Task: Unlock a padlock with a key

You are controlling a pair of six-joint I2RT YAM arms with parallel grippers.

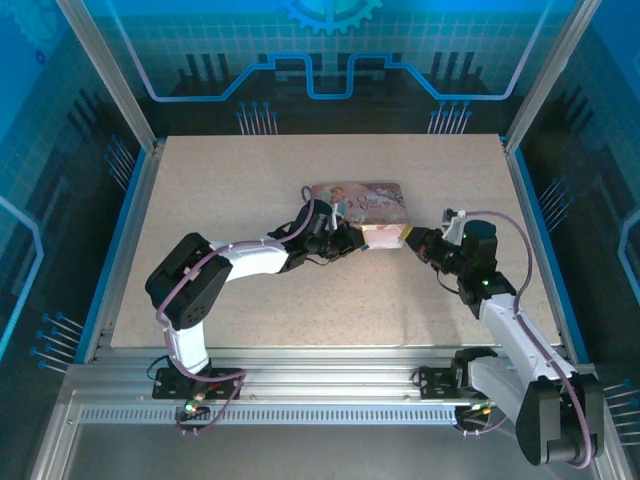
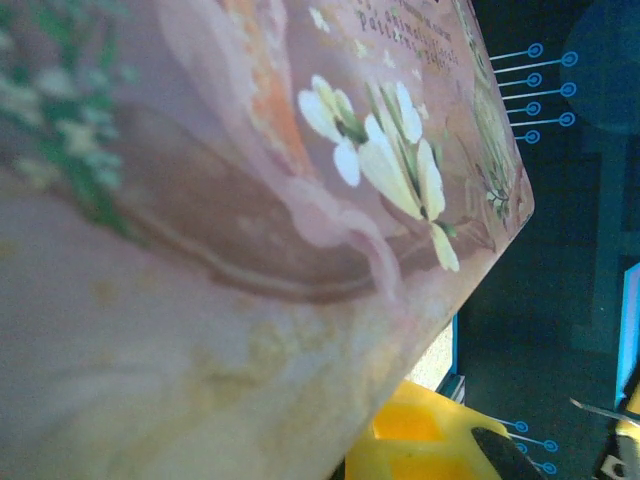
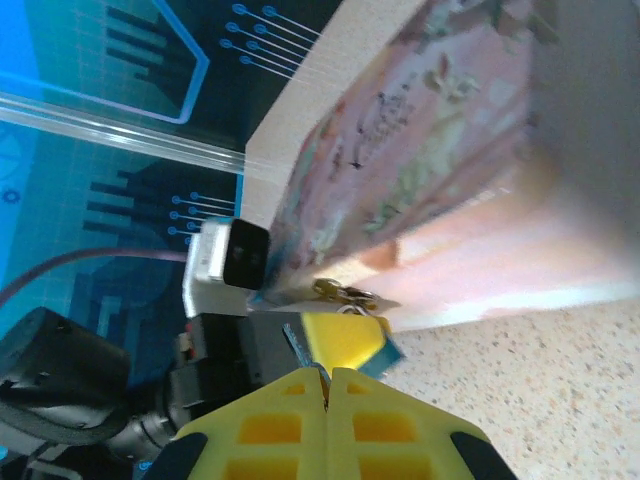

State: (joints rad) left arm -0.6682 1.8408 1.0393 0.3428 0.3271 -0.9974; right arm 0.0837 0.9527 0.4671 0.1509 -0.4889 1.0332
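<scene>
Nearest is the metal rail (image 1: 300,385) carrying both arm bases. Behind the claws lies bare speckled table (image 1: 250,300), with plenty of free room. The right claw (image 3: 325,378) has its fingers pressed flat together, nothing clearly seen between them, and its tip is just short of the near corner of the pink box (image 1: 365,195). The left claw (image 1: 350,236) faces it from the opposite side at the same box edge, with one yellow pad (image 3: 345,340) sitting right under the box rim. It is pinching the box. The padlock (image 3: 343,293) is a tiny shiny metal bit on the box's lower edge, just above the left claw's pad and just ahead of the right claw's tip, too small for detail. The box lid is very close to the left wrist camera. Past the claws comes the box, then open table out to the far edge, and it is open to either side too. Frame posts (image 1: 110,70) stand at the table corners, and a blue-lit panel wall (image 1: 330,60) is behind.
</scene>
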